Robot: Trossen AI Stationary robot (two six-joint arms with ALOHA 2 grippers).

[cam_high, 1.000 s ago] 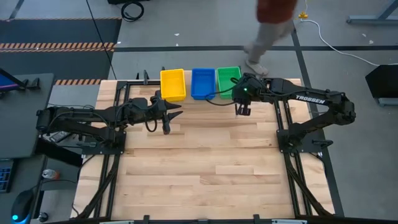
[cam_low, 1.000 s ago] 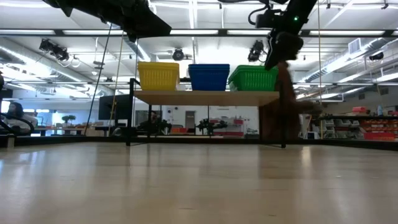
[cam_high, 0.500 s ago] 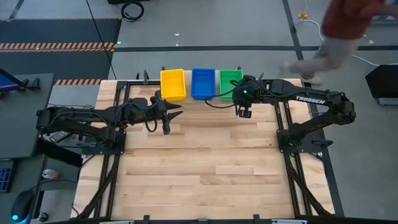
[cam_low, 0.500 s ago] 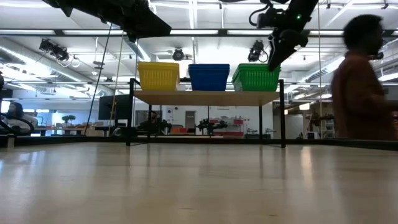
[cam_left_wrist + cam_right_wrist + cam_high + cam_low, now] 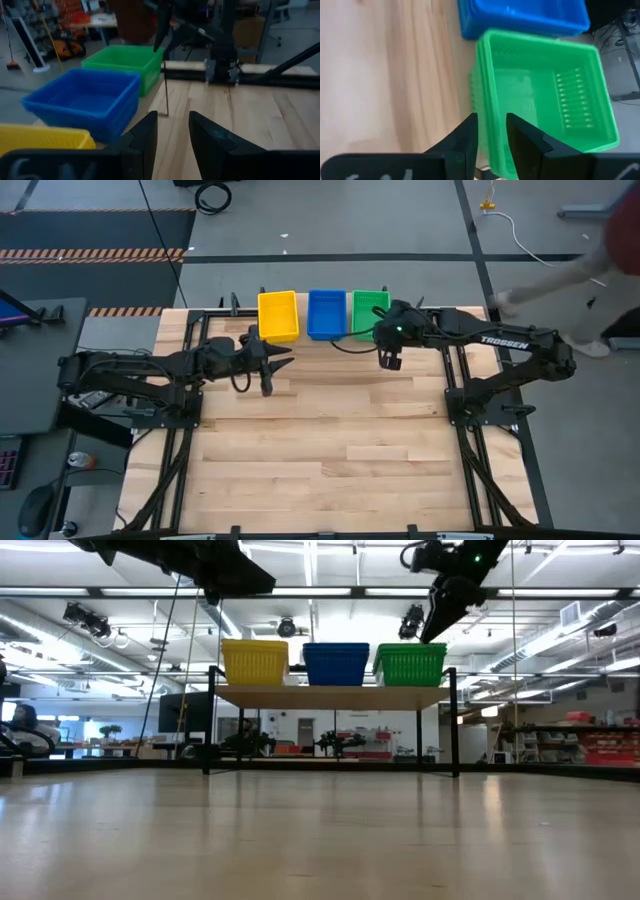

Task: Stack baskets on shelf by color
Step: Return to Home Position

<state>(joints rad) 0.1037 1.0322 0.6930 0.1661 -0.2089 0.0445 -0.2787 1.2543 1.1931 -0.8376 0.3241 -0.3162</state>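
Looks like wrap-up: baskets (image 5: 326,313) sit colour-sorted on shelf (image 5: 330,696). Right hand (image 5: 389,361), just beside green stack (image 5: 368,312), is part-open & empty. Left hand (image 5: 276,369) is over worktop (image 5: 330,440), same state. Next: pull arms back w/o clipping baskets.

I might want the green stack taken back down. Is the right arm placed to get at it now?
Probably yes: the right pincer hangs open just beside the green baskets on the shelf, nothing between them.

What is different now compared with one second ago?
The right tool has risen a little beside the green baskets, holding nothing; these baskets, askew a second ago, now sit straight. A person in the background walked off to the right. The left tool, yellow baskets, blue baskets and shelf stayed put.
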